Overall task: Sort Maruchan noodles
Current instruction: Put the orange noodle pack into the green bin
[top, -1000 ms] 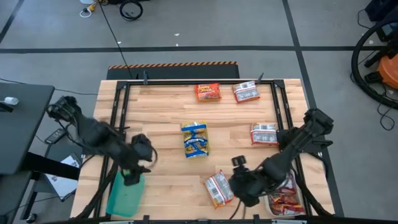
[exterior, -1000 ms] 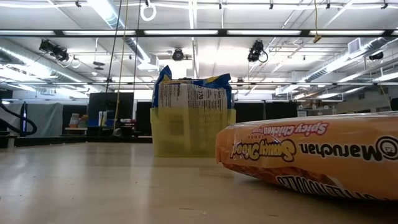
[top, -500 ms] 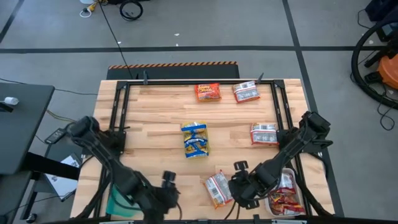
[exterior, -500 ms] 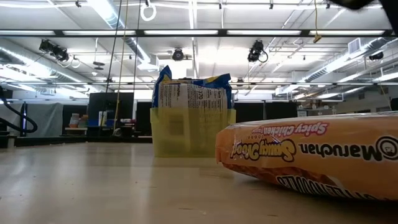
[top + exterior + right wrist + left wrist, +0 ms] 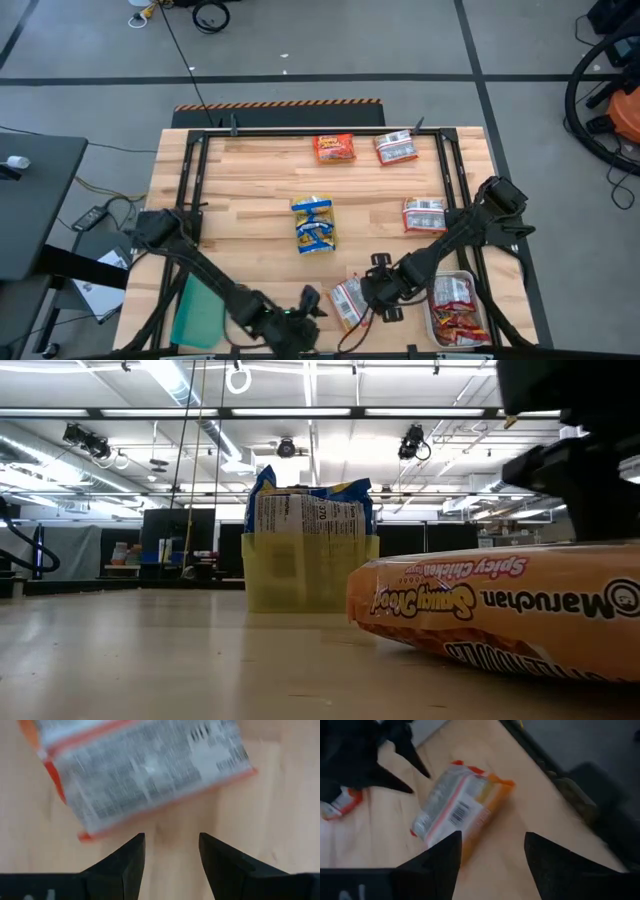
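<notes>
Wrist views alone show both hands point(image 5: 490, 855) point(image 5: 167, 857) spread open beside one packet point(image 5: 349, 299).

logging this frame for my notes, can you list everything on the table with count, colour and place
orange packet: 1, orange-red, far edge of the table
silver packets: 3, silver-white with red; far edge, right side, near edge between the grippers
blue packets: blue-and-yellow, standing in a yellow tray at the centre; count unclear
white tray: 1, near right corner, holding red packets
green tray: 1, near left corner
table: 1, light wood
left gripper: open, near edge, left of the near silver packet
right gripper: open, just right of that packet
</notes>
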Controlling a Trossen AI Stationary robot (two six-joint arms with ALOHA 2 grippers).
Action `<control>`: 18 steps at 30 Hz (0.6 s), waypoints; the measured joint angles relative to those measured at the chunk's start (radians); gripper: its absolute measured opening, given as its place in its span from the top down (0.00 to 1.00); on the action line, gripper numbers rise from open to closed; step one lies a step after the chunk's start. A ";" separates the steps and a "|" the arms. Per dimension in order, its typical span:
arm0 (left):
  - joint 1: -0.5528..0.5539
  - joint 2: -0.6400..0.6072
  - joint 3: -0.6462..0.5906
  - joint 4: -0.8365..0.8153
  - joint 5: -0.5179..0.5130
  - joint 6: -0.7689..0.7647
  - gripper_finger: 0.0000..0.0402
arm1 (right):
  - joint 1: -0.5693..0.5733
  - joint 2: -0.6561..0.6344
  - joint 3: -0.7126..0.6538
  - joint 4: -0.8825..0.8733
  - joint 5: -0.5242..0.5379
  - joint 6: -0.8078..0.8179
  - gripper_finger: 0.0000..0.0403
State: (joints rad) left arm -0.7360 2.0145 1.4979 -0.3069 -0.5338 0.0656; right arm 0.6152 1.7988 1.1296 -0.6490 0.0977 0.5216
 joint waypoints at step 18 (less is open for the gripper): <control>0.045 0.161 0.001 0.132 0.070 0.215 0.39 | -0.124 -0.083 -0.036 0.192 0.102 0.315 0.52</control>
State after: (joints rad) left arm -0.6907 2.1750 1.4986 -0.1751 -0.4640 0.2806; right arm 0.4912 1.7156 1.0939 -0.4571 0.1996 0.8368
